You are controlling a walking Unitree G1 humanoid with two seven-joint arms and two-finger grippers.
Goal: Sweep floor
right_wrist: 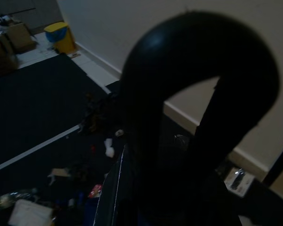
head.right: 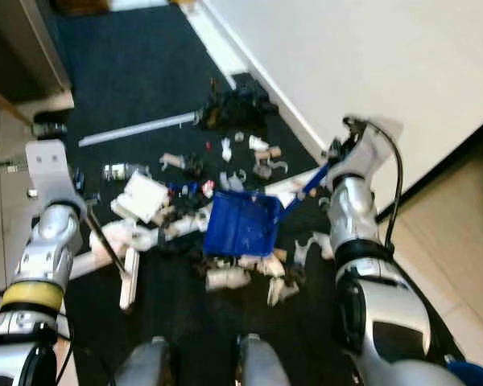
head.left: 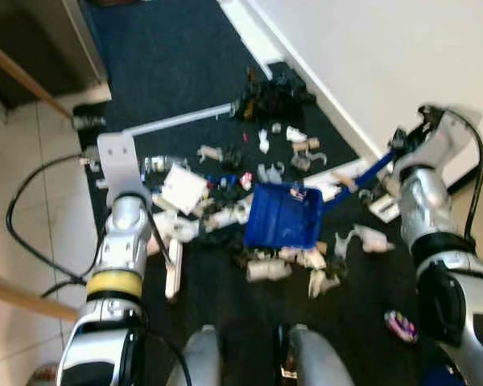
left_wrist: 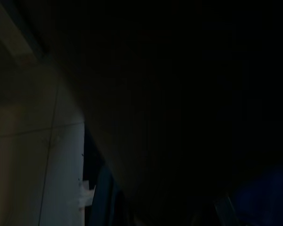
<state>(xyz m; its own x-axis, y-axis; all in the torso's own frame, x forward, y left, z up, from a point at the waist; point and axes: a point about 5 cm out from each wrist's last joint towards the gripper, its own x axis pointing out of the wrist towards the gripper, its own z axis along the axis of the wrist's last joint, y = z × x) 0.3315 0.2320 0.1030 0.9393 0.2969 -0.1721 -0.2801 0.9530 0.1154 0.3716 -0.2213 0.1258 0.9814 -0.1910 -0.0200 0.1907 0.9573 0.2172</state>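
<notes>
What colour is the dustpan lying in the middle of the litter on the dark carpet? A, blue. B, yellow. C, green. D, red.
A: the dustpan is blue, open side toward the robot, with scraps of litter along its near edge and its blue handle running toward the right arm.
</notes>
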